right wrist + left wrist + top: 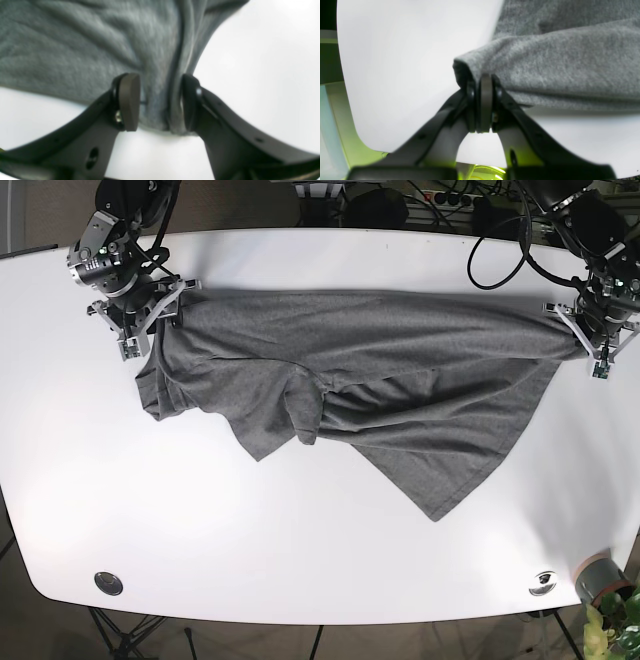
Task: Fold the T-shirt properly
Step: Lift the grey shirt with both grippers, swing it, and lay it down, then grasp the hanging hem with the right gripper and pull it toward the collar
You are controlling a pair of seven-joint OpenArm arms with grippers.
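Grip check before the fold

Jaws first. The left gripper [485, 102] is clamped tight on a folded corner of the grey T-shirt [380, 370], pads pressed together with cloth pinched between them. The right gripper [156, 102] stands differently: its jaws are parted with a bunched edge of fabric in the gap. The cloth lies against one pad and looks clear of the other, so I would not call that a firm hold.

Outward from there, the base view shows the shirt stretched along the far side of the white table [300, 560], one gripper at each end of its upper edge. The rest of the cloth lies slack and rumpled toward the near side, with a pointed flap reaching furthest.

Judging from this, the step in hand is taking a new grip lower on the shirt with the right gripper. To do it well, the right jaws should close fully there before the shirt is moved. Both ends should then travel together, level and evenly taut, so the crease falls straight and the loose flap does not drag into wrinkles.
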